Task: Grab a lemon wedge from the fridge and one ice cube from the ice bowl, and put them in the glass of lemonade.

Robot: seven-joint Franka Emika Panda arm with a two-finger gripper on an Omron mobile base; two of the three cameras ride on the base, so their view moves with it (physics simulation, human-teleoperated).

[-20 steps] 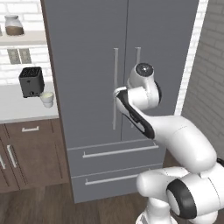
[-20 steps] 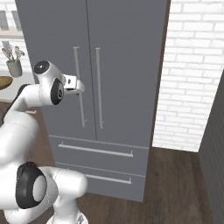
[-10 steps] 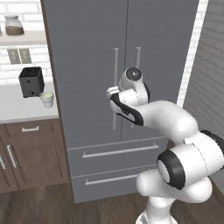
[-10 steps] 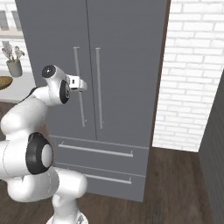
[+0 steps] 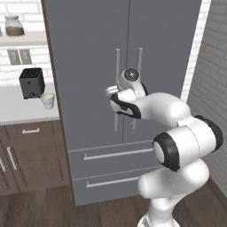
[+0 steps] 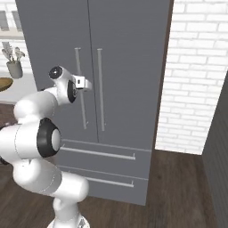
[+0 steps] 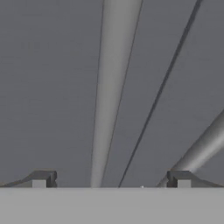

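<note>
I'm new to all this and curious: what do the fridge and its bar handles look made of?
The fridge: probably painted or brushed metal, going by its flat matte grey with no reflections. Its handles: likely lighter satin metal, from the soft sheen along the round bar. Everything is rendered, so these are guesses.

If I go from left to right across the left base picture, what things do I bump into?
Jar on the shelf → black toaster → glass of lemonade → fridge left door → gripper at the left door handle → right door handle → brick wall.
</note>
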